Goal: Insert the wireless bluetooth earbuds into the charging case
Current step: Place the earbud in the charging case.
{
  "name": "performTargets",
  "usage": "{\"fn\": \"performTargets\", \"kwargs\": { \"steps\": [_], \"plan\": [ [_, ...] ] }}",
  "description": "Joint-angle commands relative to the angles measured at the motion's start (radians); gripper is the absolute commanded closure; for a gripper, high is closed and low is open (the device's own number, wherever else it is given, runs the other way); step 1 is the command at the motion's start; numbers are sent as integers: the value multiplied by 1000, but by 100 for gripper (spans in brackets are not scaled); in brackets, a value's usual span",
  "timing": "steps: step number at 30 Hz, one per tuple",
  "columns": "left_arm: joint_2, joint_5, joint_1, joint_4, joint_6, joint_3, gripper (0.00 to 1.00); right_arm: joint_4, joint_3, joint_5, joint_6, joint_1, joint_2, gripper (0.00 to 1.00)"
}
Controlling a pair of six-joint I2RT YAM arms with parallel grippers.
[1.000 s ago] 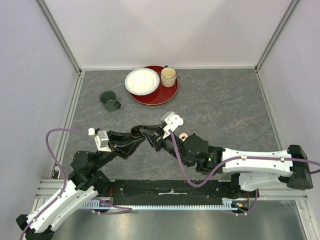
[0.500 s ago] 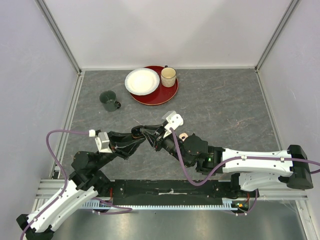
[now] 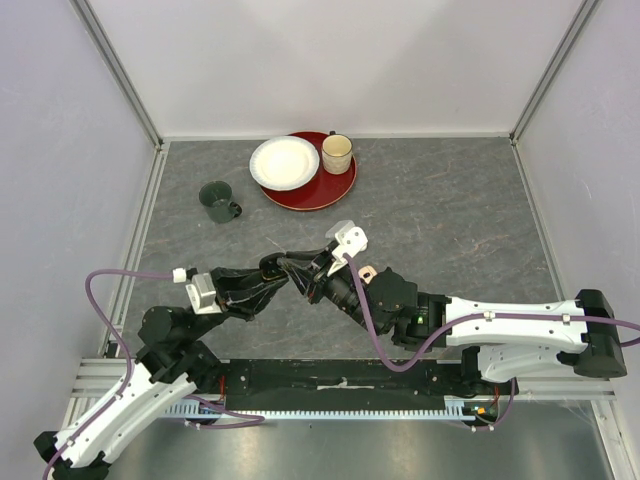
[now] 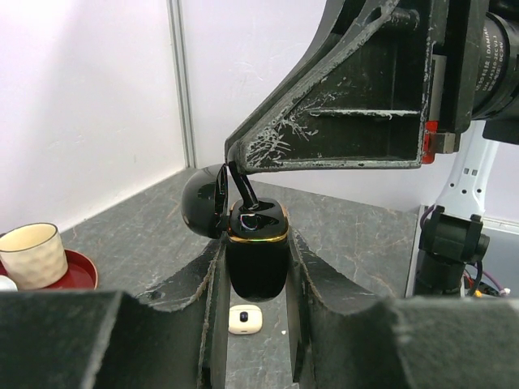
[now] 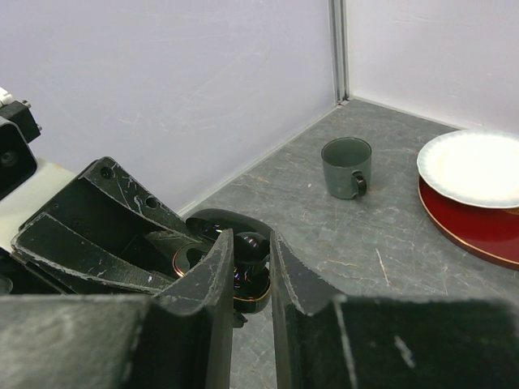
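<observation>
My left gripper (image 4: 255,247) is shut on a glossy black charging case (image 4: 256,263) with a gold rim. It holds the case upright above the table, with the lid (image 4: 203,212) hinged open to the left. My right gripper (image 5: 251,243) is shut on a black earbud (image 5: 253,247), and the earbud's stem (image 4: 243,190) dips into the case's open top. In the top view both grippers meet at mid-table, left gripper (image 3: 281,268) against right gripper (image 3: 306,274). The case's wells are mostly hidden by the fingers.
A small white case (image 4: 245,318) lies on the table under the held case. A pinkish-beige item (image 3: 367,271) lies beside the right arm. Farther back are a dark green mug (image 3: 218,201) and a red tray (image 3: 335,190) with a white plate (image 3: 284,162) and beige cup (image 3: 337,153).
The left wrist has shifted slightly left and toward the near edge. Both grippers stay together over the case, with their grips unchanged.
</observation>
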Motion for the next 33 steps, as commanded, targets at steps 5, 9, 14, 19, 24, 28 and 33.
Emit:
{"fn": "performTargets", "kwargs": {
  "steps": [5,9,14,19,24,28,33],
  "plan": [
    [-27,21,0,83,77,47,98,-20,18,-10,-10,4,3,100],
    [-34,3,1,78,75,42,98,-10,17,-19,-48,19,11,100],
    [-34,-22,0,87,72,42,98,-8,12,-2,-117,42,19,100],
    [-30,-49,0,98,62,42,98,1,2,25,-145,65,28,100],
    [-24,-74,0,113,46,34,98,19,-6,44,-203,85,43,100],
    [-22,-95,1,127,34,27,98,16,-6,41,-214,97,46,100],
    [-25,-106,0,138,25,22,98,13,-8,33,-220,100,46,100]
  ]
}}
